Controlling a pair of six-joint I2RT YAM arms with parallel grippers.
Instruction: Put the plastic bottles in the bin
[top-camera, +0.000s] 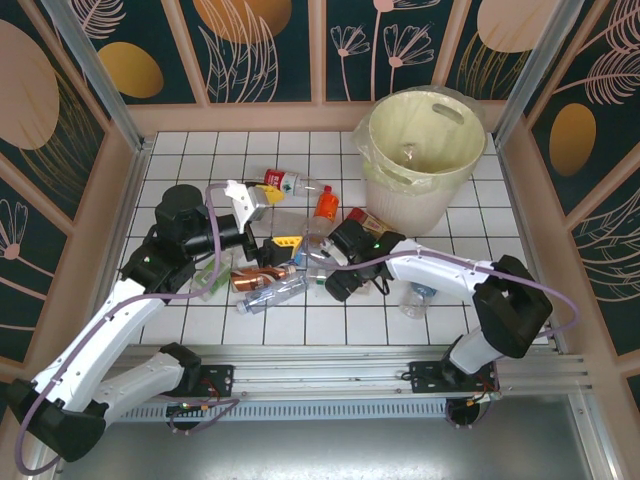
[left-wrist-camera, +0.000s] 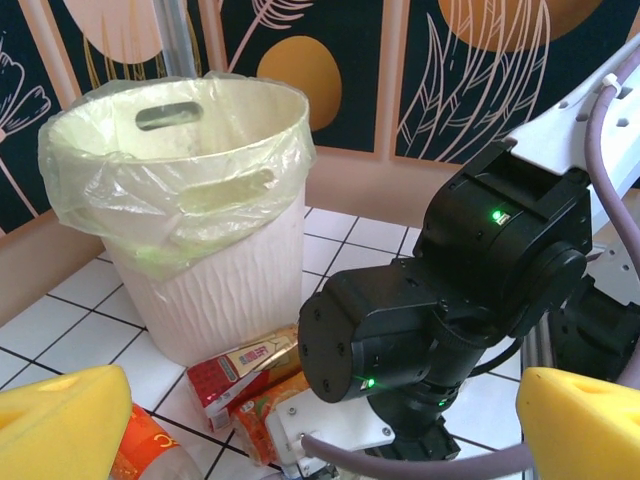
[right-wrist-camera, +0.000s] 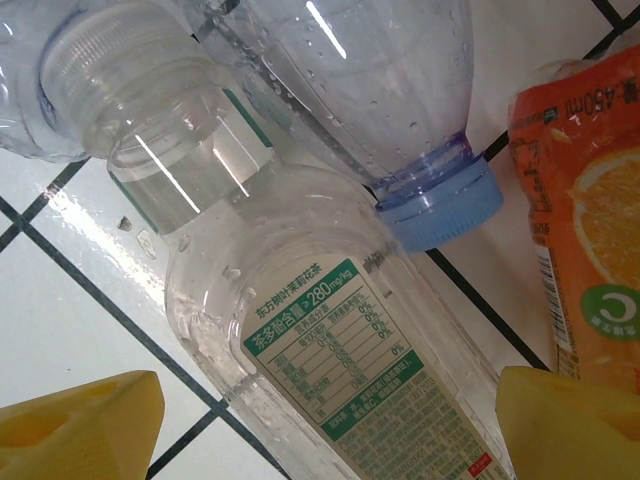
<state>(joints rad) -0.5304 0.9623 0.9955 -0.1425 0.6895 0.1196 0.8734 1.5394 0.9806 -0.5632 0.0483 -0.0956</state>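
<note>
The pale-yellow bin (top-camera: 425, 155) with its clear liner stands at the back right, and one clear bottle (top-camera: 408, 153) lies inside. Several plastic bottles lie in a pile mid-table, among them a brown one (top-camera: 262, 277) and a red-labelled one (top-camera: 290, 183). My right gripper (top-camera: 335, 270) is down over the pile. Its jaws (right-wrist-camera: 330, 420) stand open on either side of a clear green-labelled bottle (right-wrist-camera: 340, 360) lying on the tiles. A blue-capped bottle (right-wrist-camera: 435, 205) and an orange-labelled one (right-wrist-camera: 580, 300) lie beside it. My left gripper (top-camera: 275, 220) hovers open and empty left of the pile.
In the left wrist view the right arm's black wrist (left-wrist-camera: 450, 310) is close in front, with the bin (left-wrist-camera: 190, 200) behind it. A red carton (left-wrist-camera: 240, 375) and an orange pack (left-wrist-camera: 260, 415) lie at the bin's foot. Dark plant-patterned walls enclose the tiled table.
</note>
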